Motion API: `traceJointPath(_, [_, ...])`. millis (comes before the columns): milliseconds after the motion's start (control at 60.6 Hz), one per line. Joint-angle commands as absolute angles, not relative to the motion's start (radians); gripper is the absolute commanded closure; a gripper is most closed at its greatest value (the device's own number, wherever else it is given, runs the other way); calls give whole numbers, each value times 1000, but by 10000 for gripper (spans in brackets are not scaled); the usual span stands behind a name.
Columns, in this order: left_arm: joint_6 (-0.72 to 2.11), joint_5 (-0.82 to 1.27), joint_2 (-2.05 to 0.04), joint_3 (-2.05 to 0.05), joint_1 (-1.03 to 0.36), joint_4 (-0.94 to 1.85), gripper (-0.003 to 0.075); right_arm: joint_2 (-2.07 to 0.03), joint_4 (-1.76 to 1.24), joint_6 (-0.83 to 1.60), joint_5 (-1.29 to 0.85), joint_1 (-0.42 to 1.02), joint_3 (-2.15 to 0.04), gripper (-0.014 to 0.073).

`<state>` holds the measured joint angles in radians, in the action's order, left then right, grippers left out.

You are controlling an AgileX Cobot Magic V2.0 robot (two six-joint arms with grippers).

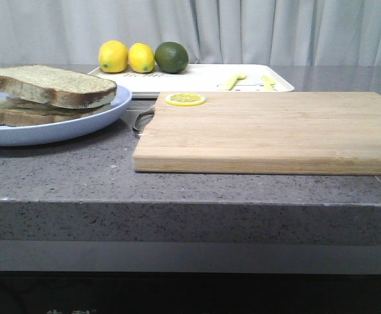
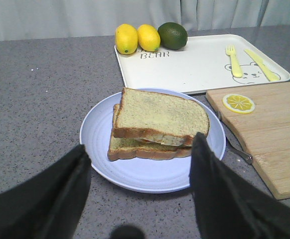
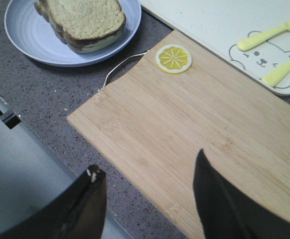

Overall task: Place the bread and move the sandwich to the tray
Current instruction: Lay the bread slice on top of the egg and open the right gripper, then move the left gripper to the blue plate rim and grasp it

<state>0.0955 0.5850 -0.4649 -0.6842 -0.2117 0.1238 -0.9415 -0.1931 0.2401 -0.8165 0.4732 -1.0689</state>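
The bread (image 1: 46, 85), a thick brown-crusted slice with a pale greenish-tan face, lies on top of the sandwich (image 2: 135, 148) on the round pale-blue plate (image 1: 59, 129) at the left. The egg is hidden under it. The stack also shows in the left wrist view (image 2: 162, 117) and in the right wrist view (image 3: 85, 17). The white tray (image 1: 197, 78) lies behind. My left gripper (image 2: 141, 144) is open and empty, just short of the plate's (image 2: 145, 174) near rim. My right gripper (image 3: 149, 162) is open and empty over the cutting board's near edge. Neither gripper shows in the front view.
A light wooden cutting board (image 1: 269, 131) with a lemon slice (image 1: 184, 99) lies right of the plate. Two lemons (image 1: 113, 56) and a lime (image 1: 171, 57) stand on the tray's far left; a yellow fork (image 2: 233, 62) and knife (image 2: 262, 64) lie on its right side.
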Motion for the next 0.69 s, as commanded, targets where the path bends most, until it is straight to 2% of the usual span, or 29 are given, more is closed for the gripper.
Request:
traceJointPath(0, [89,511,-478,-710,-219,130,299,-847,-194,232,-684,472,-1018,182])
traceJointPath(346, [89,511,-478,-710,-219,111,299,-566,-192,232,-604,472,-792,182])
traceJointPath(676, [61,572,-539,-795,-215,-18,299,-548,-192,232,-639,472,-781,182])
